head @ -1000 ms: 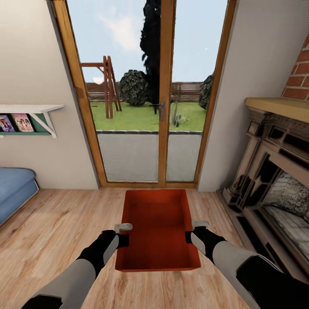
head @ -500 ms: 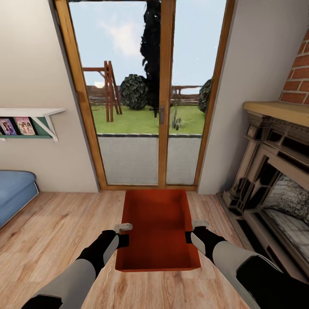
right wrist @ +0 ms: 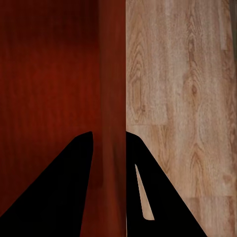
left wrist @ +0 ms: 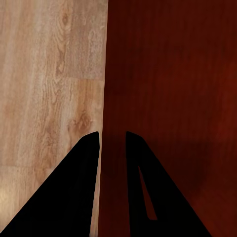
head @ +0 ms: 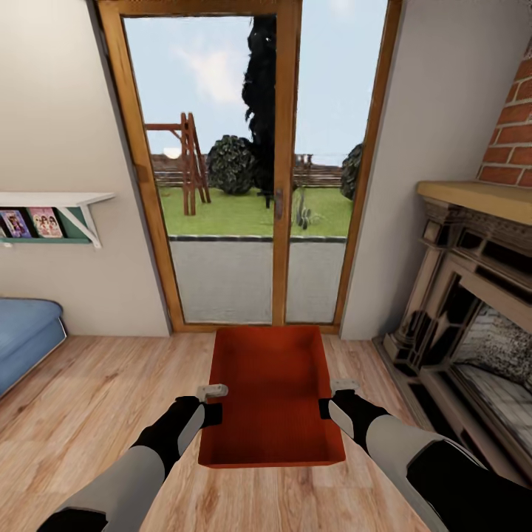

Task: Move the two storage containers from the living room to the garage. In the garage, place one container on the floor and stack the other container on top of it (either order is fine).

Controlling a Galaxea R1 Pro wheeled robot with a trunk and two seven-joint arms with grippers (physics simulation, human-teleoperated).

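A red-orange open-top storage container (head: 270, 391) hangs between my two arms above the light wood plank floor (head: 96, 399) of the living room. My left gripper (head: 213, 403) is shut on its left wall, one finger on each side of the wall (left wrist: 106, 98). On the opposite wall (right wrist: 112, 84) my right gripper (head: 329, 399) is shut the same way. The bin is empty inside. The second container is out of view.
Glazed wooden doors (head: 277, 192) stand straight ahead, with a garden behind them. A dark fireplace (head: 480, 325) under a brick column (head: 510, 140) fills the right side. A blue sofa (head: 26, 336) and a wall shelf (head: 52, 210) are at the left.
The whole view has shifted: the doors, shelf and fireplace sit a little lower and farther in the picture, so the camera has moved. The container stays between both grippers unchanged.
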